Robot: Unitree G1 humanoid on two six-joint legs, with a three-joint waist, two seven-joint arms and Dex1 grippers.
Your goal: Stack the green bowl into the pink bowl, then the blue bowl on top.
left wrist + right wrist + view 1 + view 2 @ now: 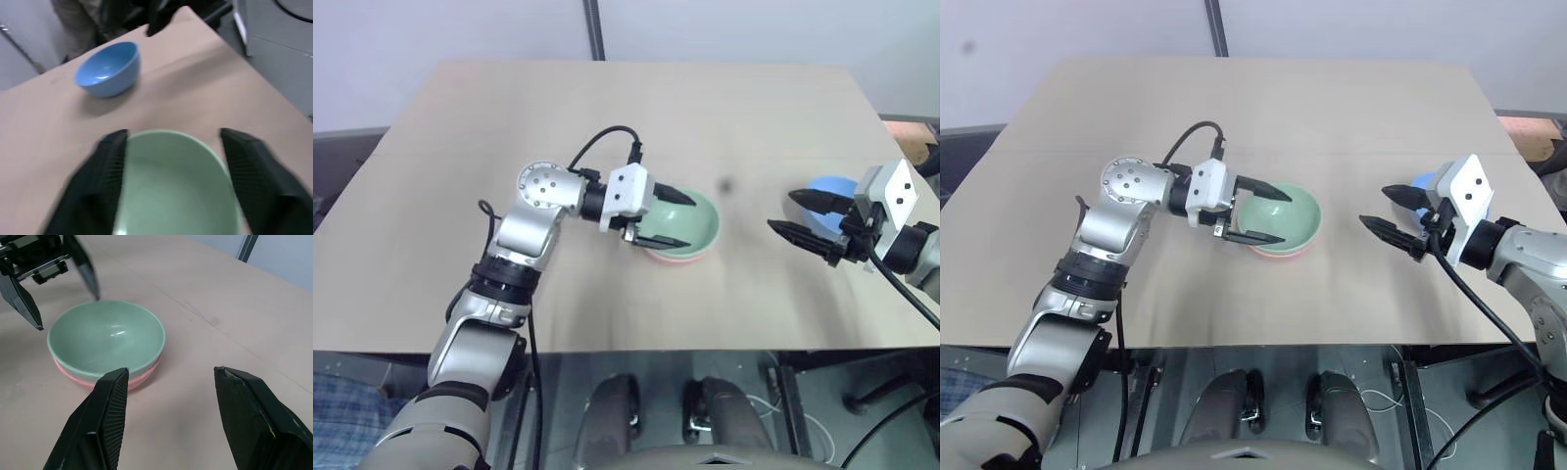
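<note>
Since the green bowl (105, 340) is already seated inside the pink bowl (80, 378) near the middle of the table (636, 108), the coming move is judged to turn on the blue bowl (108, 67), which is seen upright on the table's right side, well apart from the stack. It lies just behind the right gripper (805, 219), whose jaws are spread wide, hold nothing and are aimed leftward at the stack, away from the bowl. The left gripper (1266, 214) is parted too, its jaws straddling the near-left rim of the green bowl with nothing clamped. The right arm is plainly the nearer one, though its jaws would have to be turned back toward the bowl.
</note>
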